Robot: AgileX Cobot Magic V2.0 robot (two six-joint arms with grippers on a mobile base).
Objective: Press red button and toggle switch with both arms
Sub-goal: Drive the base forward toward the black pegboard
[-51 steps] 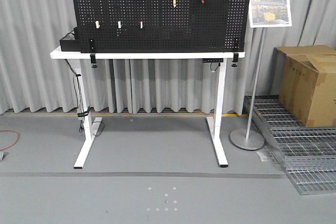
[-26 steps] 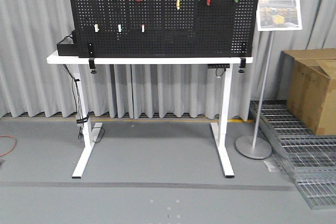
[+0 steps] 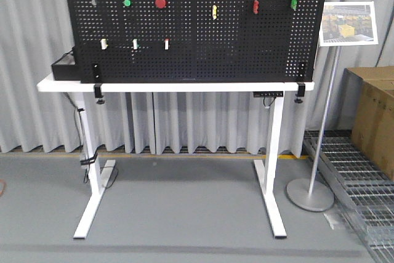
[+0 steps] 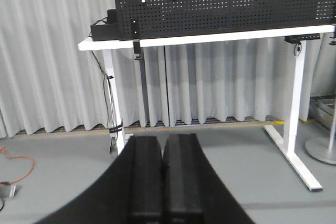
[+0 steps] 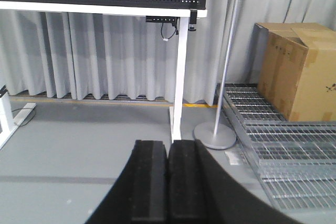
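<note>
Front view nearer than half a second ago: pegboard [image 3: 197, 29] bigger, desk [image 3: 172, 86] lower in frame, sign stand [image 3: 320, 109] and box [image 3: 377, 121] slid right, box now cut by edge. Red button [image 3: 160, 2] on pegboard, upper left, right of green button [image 3: 127, 2]. Toggle switch too small to pick out. Left gripper [image 4: 164, 144] jaws clenched, empty. Right gripper [image 5: 168, 149] jaws likewise. Both well short of desk.

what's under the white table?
Grey floor, two white legs, a black cable down one leg, a black box under the top. Grey curtain hides anything behind.
</note>
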